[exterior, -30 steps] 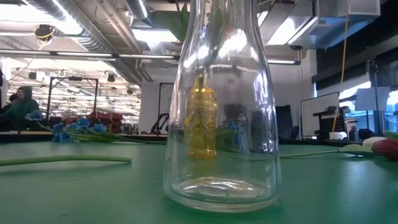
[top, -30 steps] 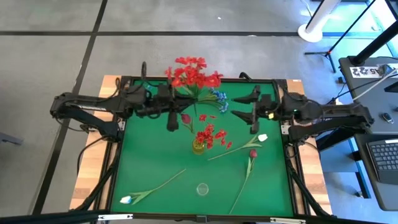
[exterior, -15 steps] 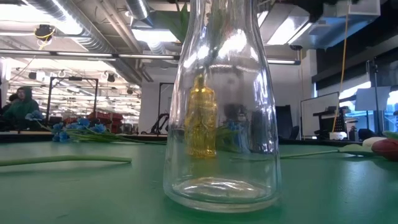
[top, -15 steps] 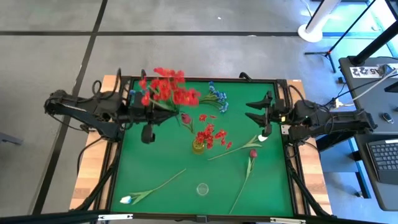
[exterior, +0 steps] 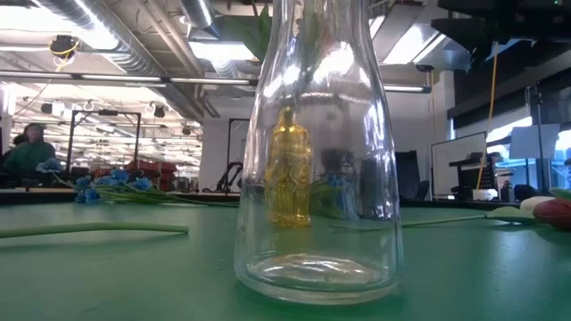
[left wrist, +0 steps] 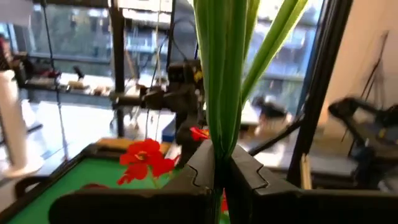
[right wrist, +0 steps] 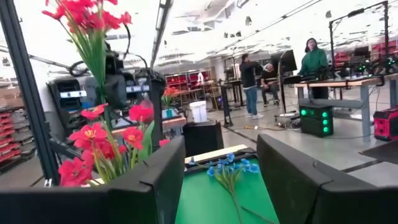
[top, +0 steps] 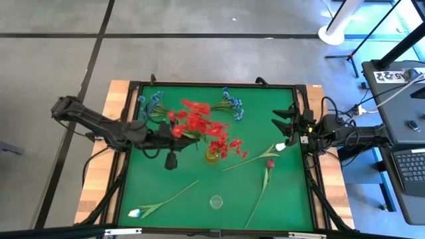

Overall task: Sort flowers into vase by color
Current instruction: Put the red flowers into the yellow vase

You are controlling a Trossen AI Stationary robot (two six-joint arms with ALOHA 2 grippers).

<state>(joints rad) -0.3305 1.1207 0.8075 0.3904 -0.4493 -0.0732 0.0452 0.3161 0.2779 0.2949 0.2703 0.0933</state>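
Observation:
My left gripper (top: 170, 137) is over the table's left middle, shut on a red-blossom spray (top: 192, 123) whose stems (left wrist: 219, 74) rise past its fingers. Just right of it stands a yellow vase (top: 212, 157) that holds red blossoms (top: 226, 145). A clear vase (top: 216, 201) stands near the near edge and fills the low view (exterior: 317, 152). Blue sprays (top: 229, 105) (top: 151, 101) lie by the far edge. A white bud (top: 280, 146), a red bud (top: 270, 162) and a pale bud (top: 135, 212) lie on the green mat. My right gripper (top: 280, 122) is open at the right edge, touching nothing. My left gripper pinches the red spray's bundle of green stems (left wrist: 217, 155) between its two fingers. The fingers come in level from the table's left and lie across the stems. The spray is lifted clear and stands roughly upright, its blossoms (top: 192, 123) above the fingers.
A raised dark frame (top: 126, 166) rims the green mat. Long stems (top: 174, 197) (top: 257, 199) lie across the near half, either side of the clear vase. People stand in the room beyond the table (right wrist: 314, 59).
My left gripper has carried the red spray from above the far edge, swinging left and then toward the near edge, and now stands close to the yellow vase. My right gripper has drawn back toward the table's right edge, still open.

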